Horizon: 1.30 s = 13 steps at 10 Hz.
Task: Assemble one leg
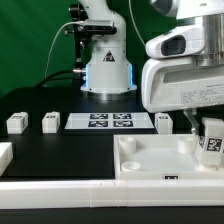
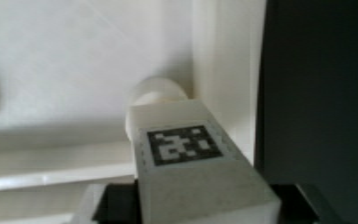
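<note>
White leg clamped in end effector, fingers closed on it, tip near tray wall

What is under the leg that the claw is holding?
The white tray lies below the leg, near the tray's rim by the black table. The leg's end hides the spot right beneath, so any socket there cannot be seen.

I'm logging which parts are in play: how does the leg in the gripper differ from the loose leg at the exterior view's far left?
The held leg is clamped in the gripper over the tray; the far-left leg lies free on the black table. The held leg stands on end; the far-left leg sits low and wide. Both are white, tagged blocks.
</note>
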Tool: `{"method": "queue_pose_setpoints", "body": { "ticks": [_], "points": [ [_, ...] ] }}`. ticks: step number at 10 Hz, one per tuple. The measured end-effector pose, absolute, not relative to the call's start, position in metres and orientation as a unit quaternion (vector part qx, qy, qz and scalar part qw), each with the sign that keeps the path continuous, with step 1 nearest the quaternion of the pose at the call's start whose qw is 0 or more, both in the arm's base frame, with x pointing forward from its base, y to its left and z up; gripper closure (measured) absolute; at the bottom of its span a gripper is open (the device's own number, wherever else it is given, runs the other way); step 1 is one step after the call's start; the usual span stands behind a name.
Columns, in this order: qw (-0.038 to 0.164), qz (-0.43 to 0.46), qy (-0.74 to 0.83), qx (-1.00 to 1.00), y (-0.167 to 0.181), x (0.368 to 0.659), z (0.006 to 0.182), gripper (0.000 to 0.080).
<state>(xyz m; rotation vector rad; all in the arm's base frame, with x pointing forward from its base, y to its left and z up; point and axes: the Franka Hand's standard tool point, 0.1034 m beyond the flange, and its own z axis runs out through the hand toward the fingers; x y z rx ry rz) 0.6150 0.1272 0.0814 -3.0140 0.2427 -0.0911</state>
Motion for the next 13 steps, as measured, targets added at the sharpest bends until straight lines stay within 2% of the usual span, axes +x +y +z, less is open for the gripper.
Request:
{"method": "queue_pose_setpoints", "body": {
  "ticks": [6,8,11,12,13],
  "points": [
    [0.064,-0.018,0.403,-0.913,0.123,0.617,0.081,0.0482],
    [0.071,-0.006,0.508,-0.859,0.128,0.616,0.080,0.0482],
    [0.082,0.014,0.624,-0.777,0.135,0.614,0.080,0.0490],
    [0.082,0.014,0.620,-0.780,0.135,0.614,0.080,0.0490],
    [0.082,0.014,0.614,-0.785,0.135,0.614,0.080,0.0407]
  ]
}}
